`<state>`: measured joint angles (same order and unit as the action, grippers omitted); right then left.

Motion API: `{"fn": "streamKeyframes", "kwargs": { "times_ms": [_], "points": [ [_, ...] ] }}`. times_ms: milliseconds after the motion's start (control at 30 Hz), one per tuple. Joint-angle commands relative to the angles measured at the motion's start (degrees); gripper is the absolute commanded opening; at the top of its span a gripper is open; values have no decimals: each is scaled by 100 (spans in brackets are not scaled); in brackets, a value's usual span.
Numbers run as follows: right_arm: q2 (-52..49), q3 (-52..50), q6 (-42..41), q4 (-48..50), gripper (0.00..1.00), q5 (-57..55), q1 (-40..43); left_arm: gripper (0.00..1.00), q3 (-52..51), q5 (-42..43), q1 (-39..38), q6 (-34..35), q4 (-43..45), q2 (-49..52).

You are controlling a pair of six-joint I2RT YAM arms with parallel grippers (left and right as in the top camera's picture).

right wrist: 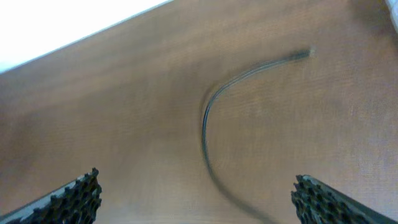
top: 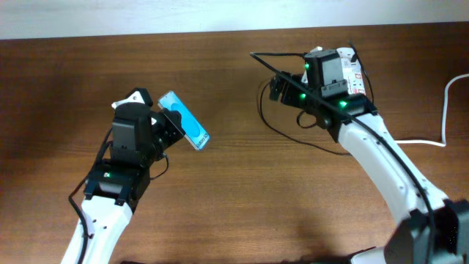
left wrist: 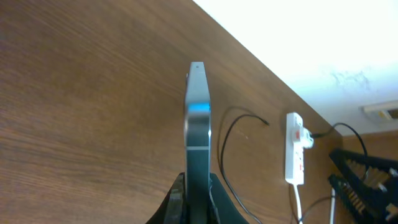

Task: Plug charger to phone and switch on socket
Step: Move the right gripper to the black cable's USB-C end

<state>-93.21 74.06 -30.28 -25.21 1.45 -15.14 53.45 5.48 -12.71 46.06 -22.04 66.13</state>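
Left claw [top: 170, 121]: clenched on a long side of the phone [top: 187, 126], which it holds edge-up and apparently raised off the table [top: 234, 191].
Right claw [right wrist: 196, 180]: released, jaws spread wide and empty, hovering over the charger [right wrist: 208, 118].
Charger: loose on the table below and between the right claw's jaws, connector tip ahead of it, apart from the phone.
Socket [left wrist: 295, 149]: on the table behind the right claw, well apart from the left claw.
Done: phone presented.
Left: grasp the connector, plug it in, press the switch. Its state cannot be told.
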Motion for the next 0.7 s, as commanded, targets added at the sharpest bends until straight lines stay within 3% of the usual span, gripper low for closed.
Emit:
{"fn": "streamKeyframes", "kwargs": {
  "times_ms": [0, 300, 667],
  "points": [
    [-789, 81, 118, 660, 98, -520, 22, 0, 42, -306, 28, -76, 48, -44],
    [-2455, 87, 111, 2638, 100, -756, -11, 0, 42, -444, 28, -76, 46, -44],
    [-3182, 90, -240, 3303, 95, -1462, -546, 0, 42, -446, 28, -76, 50, -44]
  ]
}}
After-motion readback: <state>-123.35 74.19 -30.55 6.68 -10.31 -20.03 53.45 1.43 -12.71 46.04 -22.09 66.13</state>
